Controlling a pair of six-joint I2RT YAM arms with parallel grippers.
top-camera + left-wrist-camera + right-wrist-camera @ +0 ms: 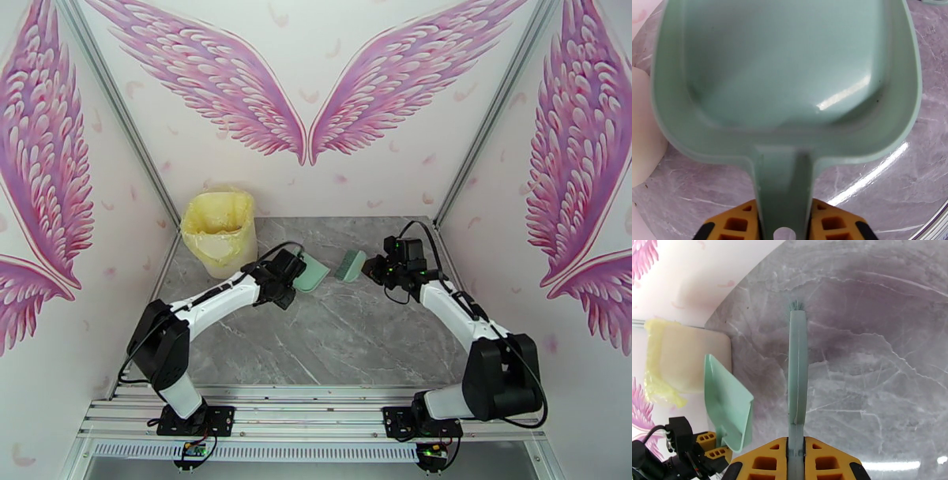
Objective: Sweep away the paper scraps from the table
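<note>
1. A grey marble counter (340,339) is seen from above, with pale lines running across it.
2. The counter is closed in by white walls (332,197) painted with big pink wings (221,79), and metal rails (316,414) run along its near edge.
3. A bin (217,233) lined with a yellow bag is set in the far left corner of the counter.
4. A green dustpan (312,272) is held by its handle in the left gripper (294,274), just to the right of the bin.
5. A green brush (350,266) is held by its handle in the right gripper (378,270), near the dustpan but apart from it.
6. From the left wrist, the dustpan (790,71) is seen from close up, and its smooth, shiny inside is shown. Its handle is squeezed between the orange fingers of the left gripper (784,225).
7. From the right wrist, the brush (798,366) is seen from its thin edge, with the bristles pointing away over the counter (869,358). It is clamped tight in the right gripper (796,461).
8. From that side, the dustpan (726,402) is seen tipped up on the left gripper (711,445), in front of the bin (691,358).
9. Where the paper scraps are cannot be told.
</note>
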